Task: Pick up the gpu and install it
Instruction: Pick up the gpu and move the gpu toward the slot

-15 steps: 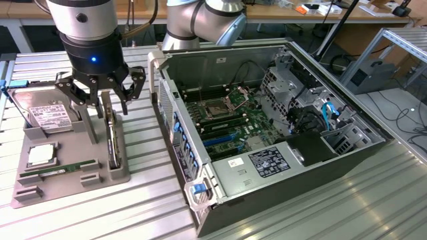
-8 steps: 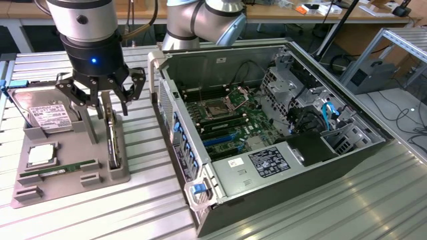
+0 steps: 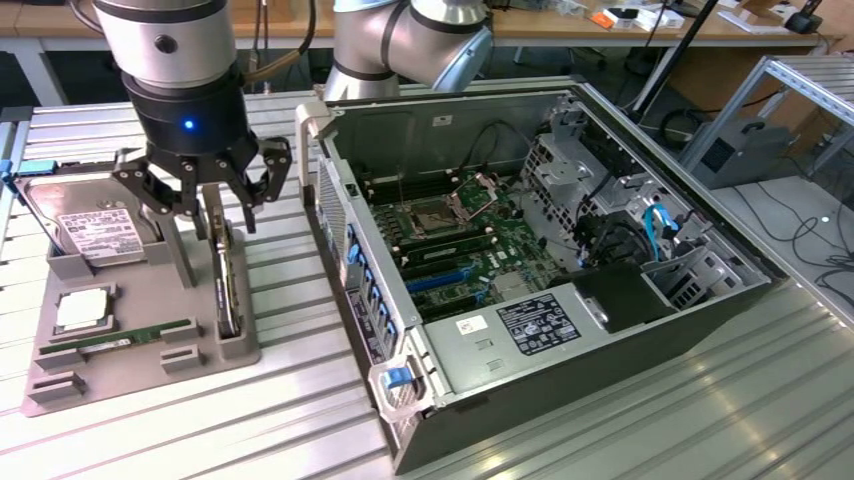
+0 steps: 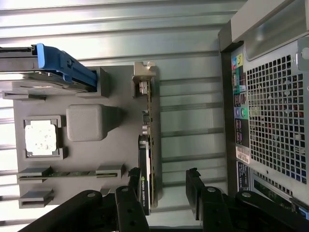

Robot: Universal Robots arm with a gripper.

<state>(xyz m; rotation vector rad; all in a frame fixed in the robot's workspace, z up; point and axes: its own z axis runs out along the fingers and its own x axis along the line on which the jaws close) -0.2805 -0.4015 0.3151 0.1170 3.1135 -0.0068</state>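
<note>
The gpu [image 3: 228, 285] stands on its long edge in a slot of the grey holder tray [image 3: 140, 375], dark and thin with a metal bracket at the far end. In the wrist view the gpu [image 4: 147, 140] runs lengthwise from its silvery bracket towards the fingers. My gripper [image 3: 210, 220] hangs open just above the card's far half. Seen from the wrist, the gripper [image 4: 164, 181] straddles the card's end, with one finger [image 4: 134, 180] close beside it and the other standing well apart. Nothing is held.
The tray also holds a hard drive [image 3: 83, 222] in a blue carrier [image 4: 65, 67], a square processor [image 3: 80, 310] and a green memory stick [image 3: 118, 340]. The open computer case [image 3: 534, 270] lies to the exterior view's right, its motherboard [image 3: 447, 250] exposed. Ribbed metal table all around.
</note>
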